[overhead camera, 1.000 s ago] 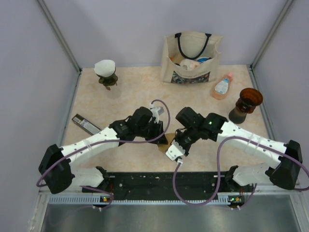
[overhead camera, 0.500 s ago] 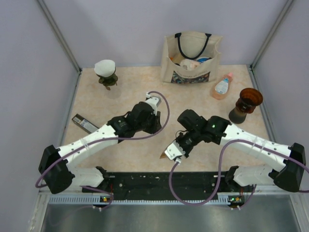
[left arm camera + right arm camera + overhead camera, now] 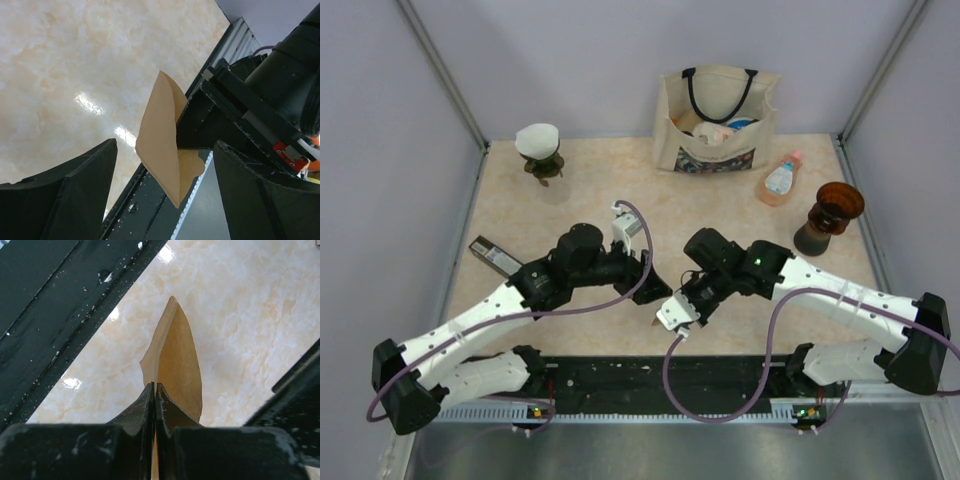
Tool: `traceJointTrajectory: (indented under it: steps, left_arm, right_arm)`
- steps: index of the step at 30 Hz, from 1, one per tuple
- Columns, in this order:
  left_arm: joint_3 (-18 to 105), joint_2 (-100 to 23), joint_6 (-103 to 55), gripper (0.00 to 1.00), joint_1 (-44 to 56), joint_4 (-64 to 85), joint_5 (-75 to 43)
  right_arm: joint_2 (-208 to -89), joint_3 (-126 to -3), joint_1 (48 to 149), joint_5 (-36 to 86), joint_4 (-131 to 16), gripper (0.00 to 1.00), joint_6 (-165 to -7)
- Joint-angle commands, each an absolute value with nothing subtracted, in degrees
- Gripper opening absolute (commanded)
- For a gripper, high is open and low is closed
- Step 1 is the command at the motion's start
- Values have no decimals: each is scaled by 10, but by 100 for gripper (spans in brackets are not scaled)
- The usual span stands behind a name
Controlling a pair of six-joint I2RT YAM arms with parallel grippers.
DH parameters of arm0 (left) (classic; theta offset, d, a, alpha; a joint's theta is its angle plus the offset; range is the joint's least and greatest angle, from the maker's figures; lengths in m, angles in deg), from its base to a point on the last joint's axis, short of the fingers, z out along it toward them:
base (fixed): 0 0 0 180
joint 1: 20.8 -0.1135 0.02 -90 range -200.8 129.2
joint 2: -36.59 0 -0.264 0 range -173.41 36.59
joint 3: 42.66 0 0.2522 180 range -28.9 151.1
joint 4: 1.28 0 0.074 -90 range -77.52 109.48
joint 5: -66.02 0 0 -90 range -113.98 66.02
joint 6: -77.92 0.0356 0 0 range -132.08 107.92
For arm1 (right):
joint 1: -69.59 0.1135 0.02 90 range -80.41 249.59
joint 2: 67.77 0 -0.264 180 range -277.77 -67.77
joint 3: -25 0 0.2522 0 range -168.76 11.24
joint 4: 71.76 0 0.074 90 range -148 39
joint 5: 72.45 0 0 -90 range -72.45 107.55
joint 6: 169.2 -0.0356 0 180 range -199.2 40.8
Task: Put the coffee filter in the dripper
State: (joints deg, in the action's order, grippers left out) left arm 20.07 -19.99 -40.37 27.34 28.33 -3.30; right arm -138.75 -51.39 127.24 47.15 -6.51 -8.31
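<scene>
A brown paper coffee filter (image 3: pixel 175 357), folded into a flat cone, is pinched at one edge by my right gripper (image 3: pixel 155 386), which is shut on it. It hangs well above the table, near its front edge. My left gripper (image 3: pixel 166 145) stands open, its fingers (image 3: pixel 75 190) wide on either side of the filter (image 3: pixel 160 145) without touching it. From above, the two grippers (image 3: pixel 645 275) (image 3: pixel 672 318) meet near the front middle. The empty amber dripper (image 3: pixel 838 203) sits on a dark base at the right edge.
A second dark dripper with a white filter (image 3: pixel 538 148) stands at the back left. A canvas tote bag (image 3: pixel 715 120) and a pink bottle (image 3: pixel 780 180) are at the back. A flat dark bar (image 3: pixel 498 257) lies at the left. The black rail (image 3: pixel 620 375) runs along the near edge.
My left gripper's jaws have spread wide, letting go of the filter. The left arm swung away and came back beside it. The right gripper kept its hold on the filter.
</scene>
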Motion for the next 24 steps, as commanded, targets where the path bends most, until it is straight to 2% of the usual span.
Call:
traceJointTrajectory:
  steps: [1,9,15,24]
  left_arm:
    - [187,-236,-419,81,275,244,37]
    - [168,-266,-413,75,275,234,61]
    - [172,-277,-408,70,275,263,27]
    - [199,-342,-400,67,276,252,117]
  right_arm:
    - [-1385,-531,1282,483,-76,0,-68]
    - [-1375,-532,1283,487,-76,0,-59]
    - [-1377,-534,1283,488,-76,0,-55]
    - [-1389,-548,1282,466,-83,0,-45]
